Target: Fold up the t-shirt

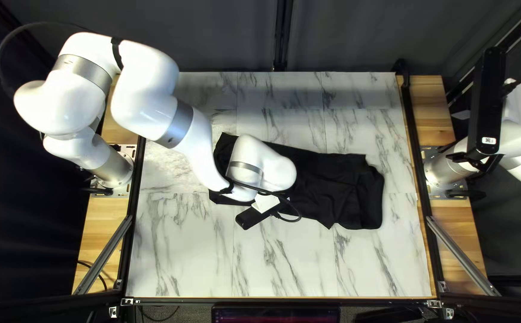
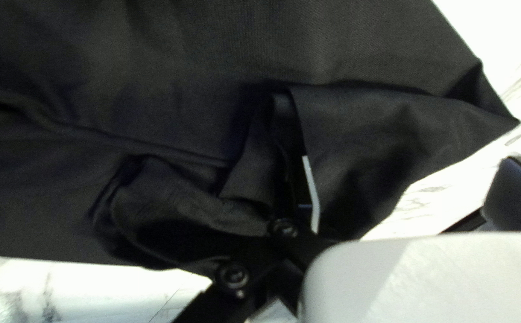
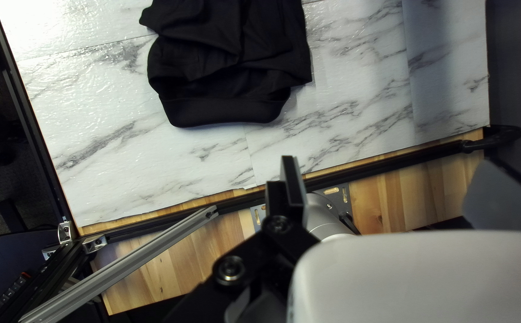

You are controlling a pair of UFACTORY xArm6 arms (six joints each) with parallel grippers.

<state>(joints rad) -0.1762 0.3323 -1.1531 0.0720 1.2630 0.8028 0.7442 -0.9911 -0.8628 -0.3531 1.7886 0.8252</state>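
Observation:
A black t-shirt (image 1: 336,188) lies folded into a wide bundle in the middle of the marble table (image 1: 287,260). My left arm's wrist (image 1: 260,172) hangs low over the shirt's left part and hides the cloth there. In the left wrist view the shirt (image 2: 152,112) fills most of the picture. My left gripper (image 2: 399,148) is open, one finger (image 2: 287,130) is tucked into a fold, and a flap of cloth lies between the fingers. My right gripper (image 3: 390,188) is open and holds nothing, raised over the table's right edge, well away from the shirt (image 3: 229,63).
Wooden strips (image 1: 431,116) and black and aluminium frame rails (image 1: 460,255) border the marble at both sides. My right arm's base (image 3: 327,215) sits on the right strip. Bare marble surrounds the shirt.

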